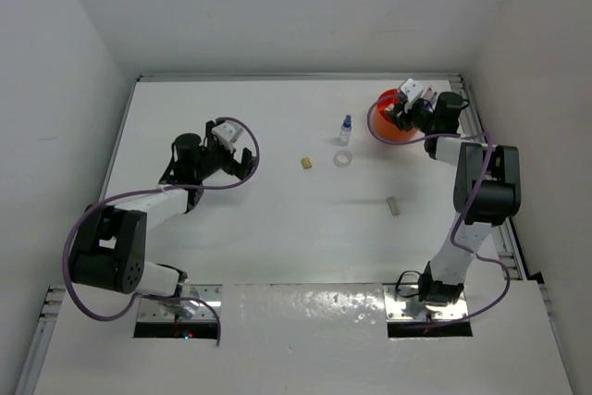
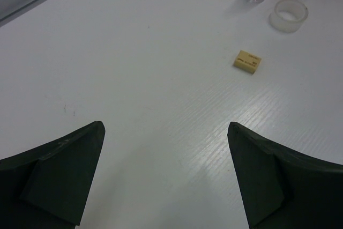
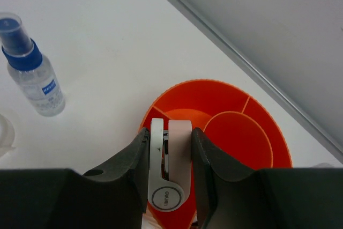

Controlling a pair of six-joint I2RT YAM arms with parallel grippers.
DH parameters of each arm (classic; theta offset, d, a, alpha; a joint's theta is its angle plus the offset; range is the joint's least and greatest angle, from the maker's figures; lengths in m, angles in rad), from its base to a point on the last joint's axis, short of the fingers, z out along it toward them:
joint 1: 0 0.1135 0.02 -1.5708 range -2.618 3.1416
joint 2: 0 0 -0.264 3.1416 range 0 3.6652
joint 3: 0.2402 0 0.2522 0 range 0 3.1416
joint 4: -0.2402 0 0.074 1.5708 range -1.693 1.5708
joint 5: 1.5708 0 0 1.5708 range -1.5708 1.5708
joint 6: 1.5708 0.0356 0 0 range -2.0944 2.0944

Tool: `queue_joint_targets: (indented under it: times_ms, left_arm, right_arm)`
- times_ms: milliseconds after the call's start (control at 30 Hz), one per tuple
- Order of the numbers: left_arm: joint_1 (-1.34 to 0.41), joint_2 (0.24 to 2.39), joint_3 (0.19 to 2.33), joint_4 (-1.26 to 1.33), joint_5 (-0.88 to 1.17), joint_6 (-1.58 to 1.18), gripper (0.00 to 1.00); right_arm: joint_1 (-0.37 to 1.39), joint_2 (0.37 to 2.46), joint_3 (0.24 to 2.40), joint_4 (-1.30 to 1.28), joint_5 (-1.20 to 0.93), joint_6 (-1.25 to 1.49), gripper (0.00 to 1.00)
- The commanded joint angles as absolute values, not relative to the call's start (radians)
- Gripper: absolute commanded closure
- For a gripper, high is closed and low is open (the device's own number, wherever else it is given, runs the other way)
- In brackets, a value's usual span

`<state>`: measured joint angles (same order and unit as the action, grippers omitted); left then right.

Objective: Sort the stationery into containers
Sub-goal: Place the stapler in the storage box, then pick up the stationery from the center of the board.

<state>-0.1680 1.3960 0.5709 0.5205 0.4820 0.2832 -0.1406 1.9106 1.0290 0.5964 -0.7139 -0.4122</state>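
**Left arm.** I see it reach forward from its base with the elbow folded out to the left. The left gripper is well above the table. Its dark, wedge-shaped fingers stand wide apart with nothing between them.

**Right arm.** It rises tall from its base, then stretches to the far right corner with the wrist turned left. The right gripper hangs over the tub. Its black moulded fingers are clamped tight on a piece of stationery.

**Piece.** It is flat, smooth plastic, white on one side and pale pink on the other. Its rounded end bears a round logo. I cannot tell what kind of item it is. It sits above the tub's near rim.

**Tub.** It is round, glossy orange plastic, with a circular inner wall and thin radial dividers. It stands at the far right of the table.

**Loose items**, all on the matte white tabletop:
- Bottle: clear, with a blue head under a clear cap. It stands upright, left of the tub and apart from it.
- Tape ring: clear, lying flat near the bottle.
- Tan eraser: a small printed block left of the ring, ahead of the left gripper.
- Second eraser: a pale block nearer the bases, well apart from the rest.
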Motion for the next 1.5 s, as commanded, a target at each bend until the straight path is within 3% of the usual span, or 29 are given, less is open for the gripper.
queue_joint_targets:
  times_ms: [0,167,233,267,400,500,1033,1133,1200,1267,1333,1400,1467]
  left_arm:
    - [-0.161,1.391,0.611,0.537,0.494,0.291,0.04]
    - [-0.161,1.391,0.612,0.537,0.497,0.293,0.04]
    - [-0.161,1.391,0.612,0.538,0.494,0.295,0.04]
    - [-0.160,1.391,0.612,0.538,0.492,0.295,0.04]
    - [-0.161,1.393,0.612,0.537,0.500,0.293,0.04]
    - [-0.161,1.394,0.611,0.535,0.505,0.295,0.04]
    - [-0.170,1.350,0.600,0.532,0.531,0.295,0.04]
    - [-0.173,1.339,0.595,0.537,0.531,0.293,0.04]
    - [-0.175,1.333,0.591,0.540,0.532,0.290,0.04]
    - [-0.178,1.324,0.588,0.541,0.532,0.290,0.04]
    - [-0.179,1.313,0.580,0.545,0.529,0.281,0.04]
    - [-0.179,1.307,0.577,0.548,0.526,0.262,0.04]
    - [-0.183,1.293,0.571,0.548,0.511,0.246,0.04]
  right_arm:
    - [-0.147,1.910,1.052,0.551,-0.739,-0.512,1.00]
    - [-0.146,1.925,1.066,0.526,-0.726,-0.515,0.97]
    - [-0.144,1.922,1.063,0.534,-0.719,-0.514,0.82]
    - [-0.144,1.918,1.052,0.564,-0.713,-0.506,0.65]
    - [-0.146,1.892,1.016,0.656,-0.681,-0.459,0.50]
    - [-0.146,1.876,1.011,0.658,-0.678,-0.453,0.45]
    - [-0.144,1.723,0.876,0.906,-0.655,-0.209,0.33]
    - [-0.140,1.706,0.847,1.030,-0.605,-0.079,0.34]
    - [-0.127,1.692,0.836,1.040,-0.499,0.048,0.43]
    - [-0.115,1.655,0.842,0.962,-0.431,0.106,0.53]
    - [-0.068,1.615,0.842,0.801,-0.291,0.103,0.54]
    - [-0.010,1.563,0.842,0.689,-0.080,0.091,0.43]
    - [0.072,1.530,0.879,0.502,0.032,0.121,0.39]
